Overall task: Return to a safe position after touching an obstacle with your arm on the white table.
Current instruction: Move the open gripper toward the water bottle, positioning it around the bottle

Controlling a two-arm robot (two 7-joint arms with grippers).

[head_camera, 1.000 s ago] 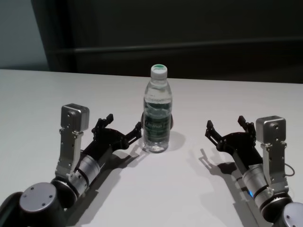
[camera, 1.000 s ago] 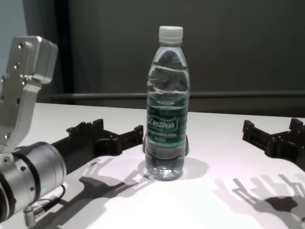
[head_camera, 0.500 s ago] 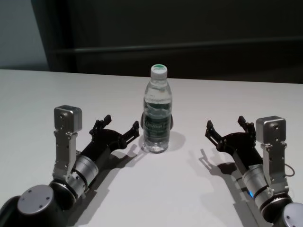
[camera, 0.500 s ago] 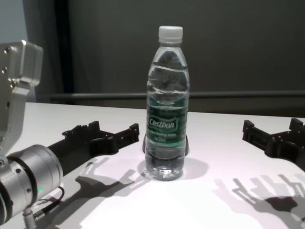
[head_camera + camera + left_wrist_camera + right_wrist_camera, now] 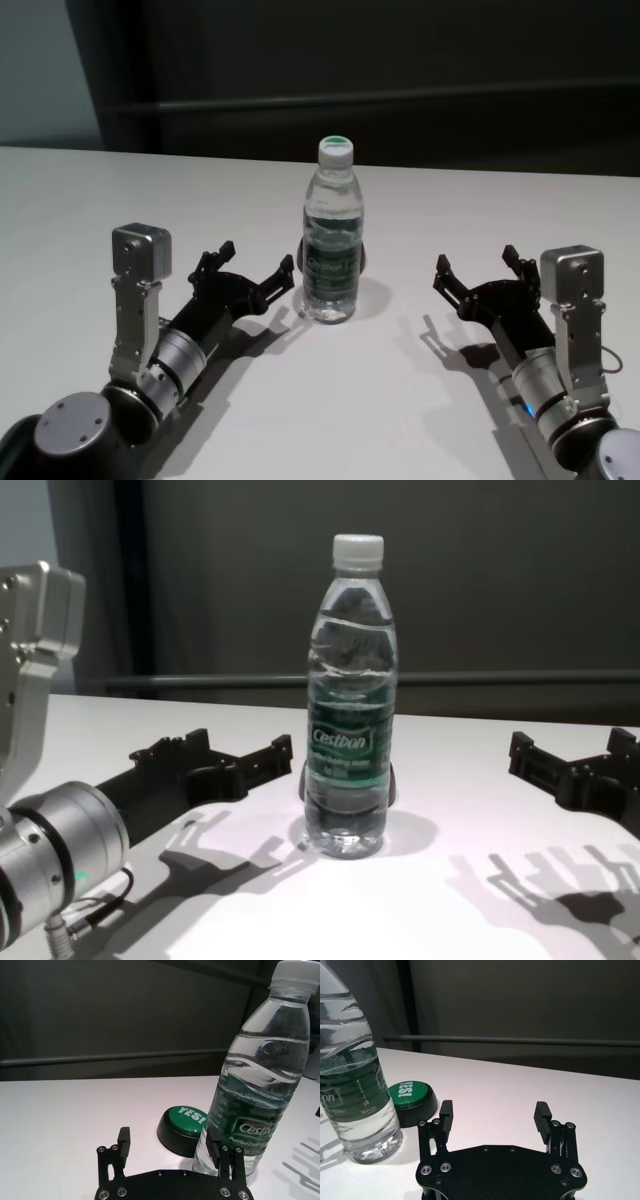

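Observation:
The obstacle, a clear water bottle [image 5: 333, 240] with a white cap and a green label band, stands upright on the white table [image 5: 320, 410]. It also shows in the chest view [image 5: 350, 700], left wrist view [image 5: 250, 1090] and right wrist view [image 5: 350, 1075]. My left gripper [image 5: 255, 262] is open and empty, low over the table just left of the bottle's base. In the chest view [image 5: 240, 748] a small gap shows between its near fingertip and the bottle. My right gripper [image 5: 475, 262] is open and empty, well to the bottle's right, and also shows in the right wrist view [image 5: 494, 1107].
A small dark round button with a green top [image 5: 182, 1117] sits on the table right behind the bottle, and also shows in the right wrist view [image 5: 410, 1092]. A dark wall with a rail runs behind the table's far edge.
My left arm has drawn back a little from the bottle, toward my body and to the left. The bottle still stands in place. The right arm has not moved.

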